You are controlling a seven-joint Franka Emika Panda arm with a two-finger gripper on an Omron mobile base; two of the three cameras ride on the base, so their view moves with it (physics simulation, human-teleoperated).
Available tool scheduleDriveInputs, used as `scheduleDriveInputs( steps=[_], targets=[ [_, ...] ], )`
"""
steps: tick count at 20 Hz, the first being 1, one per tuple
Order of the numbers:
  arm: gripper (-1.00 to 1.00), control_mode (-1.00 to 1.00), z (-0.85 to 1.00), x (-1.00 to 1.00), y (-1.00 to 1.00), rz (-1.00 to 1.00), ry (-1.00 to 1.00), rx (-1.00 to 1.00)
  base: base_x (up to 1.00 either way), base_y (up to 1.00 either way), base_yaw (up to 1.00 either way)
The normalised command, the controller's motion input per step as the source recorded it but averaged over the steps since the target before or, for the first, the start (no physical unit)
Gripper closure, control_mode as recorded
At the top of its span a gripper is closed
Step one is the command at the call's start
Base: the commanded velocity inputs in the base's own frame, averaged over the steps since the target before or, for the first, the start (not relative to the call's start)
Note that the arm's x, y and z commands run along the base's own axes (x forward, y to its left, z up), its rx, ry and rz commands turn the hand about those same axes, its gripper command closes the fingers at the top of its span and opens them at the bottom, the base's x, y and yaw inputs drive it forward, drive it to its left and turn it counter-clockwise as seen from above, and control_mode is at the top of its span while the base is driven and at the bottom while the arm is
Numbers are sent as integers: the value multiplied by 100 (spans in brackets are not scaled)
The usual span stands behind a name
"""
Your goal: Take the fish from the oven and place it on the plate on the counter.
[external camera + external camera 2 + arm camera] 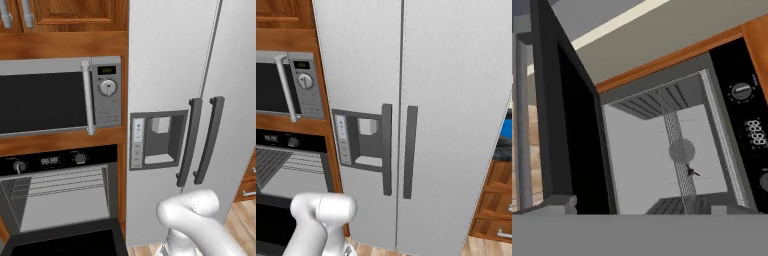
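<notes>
From the left base view, the black oven (60, 200) stands open beneath a silver microwave (60, 95) with one round dial, both set in warm wooden cabinetry; its glossy dark door (70, 242) folds down flat, baring a pale grey cavity crossed by thin wire racks (67, 181), with two knobs and a digital display on the panel above. A smooth grey double-door fridge (170, 75) with long dark bar handles and a recessed dispenser rises to the right, and the rounded white arm (195, 220) curves up at lower right. From the right base view, the same fridge (406, 75) spans the middle, the oven (291, 165) and microwave (288, 85) sit at left, and wooden drawers (496, 205) stand at far right. In the hand view, rolled sideways, the oven cavity (662, 160) lies ahead with ribbed side walls; the tiny dark fish (690, 172) rests on the fine wire rack (679, 165), just beside a round grey disc (681, 150). I cannot tell how wide the tool stands or whether it has anything.
</notes>
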Motion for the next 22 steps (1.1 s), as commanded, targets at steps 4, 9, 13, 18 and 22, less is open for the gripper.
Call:
scheduleDriveInputs(
  steps=[4,9,13,18,22],
  targets=[
    [-100,-100,99,1,-4,0,-9,9,0,0,0],
    [-100,-100,82,26,-3,-1,-13,7,0,0,0],
    [-100,-100,60,52,-12,-3,-10,5,0,0,0],
    [-100,-100,9,98,-28,-1,0,0,0,0,0],
    [-100,-100,0,100,-28,-1,6,0,0,0,0]
  ],
)
